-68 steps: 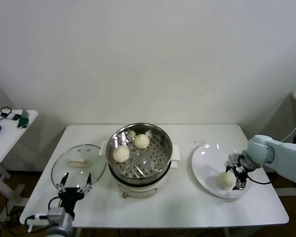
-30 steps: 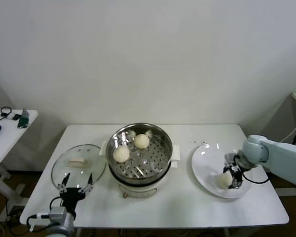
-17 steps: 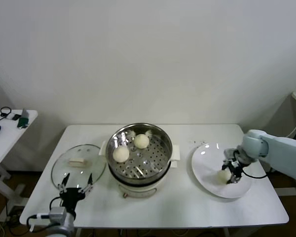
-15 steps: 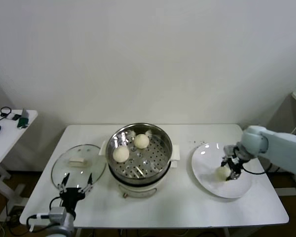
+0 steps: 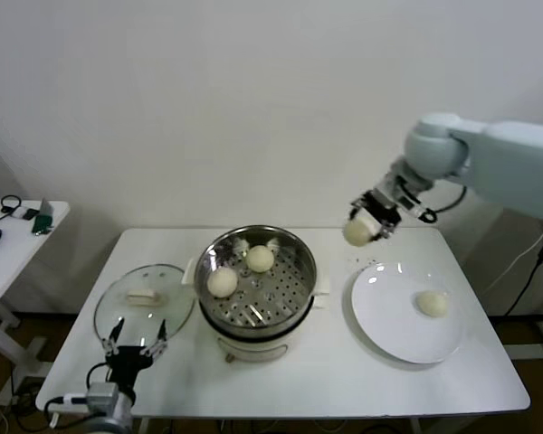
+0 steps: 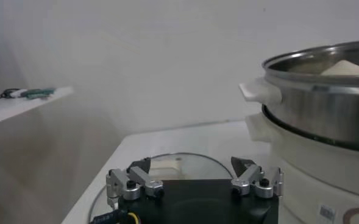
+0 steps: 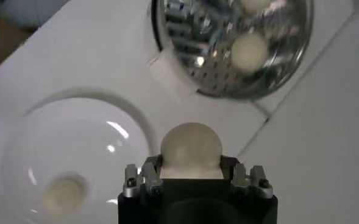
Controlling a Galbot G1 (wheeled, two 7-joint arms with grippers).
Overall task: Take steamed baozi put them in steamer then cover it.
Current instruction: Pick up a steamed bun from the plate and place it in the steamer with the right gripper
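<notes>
Your right end effector (image 5: 366,224) is clamped on a baozi (image 5: 356,232), high between the steamer (image 5: 256,280) and the plate (image 5: 403,312). Left end effector (image 6: 194,182) sits fingers apart, seemingly just over the cover (image 5: 145,301).

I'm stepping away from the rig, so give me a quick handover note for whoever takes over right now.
Right hand: shut on a baozi, raised above the table between steamer and plate.
Left hand: open, parked at the table's near edge by the cover.
Done: two baozi in the steamer.
Left: drop the held one in, fetch the last baozi from the plate, then put the cover on.
</notes>
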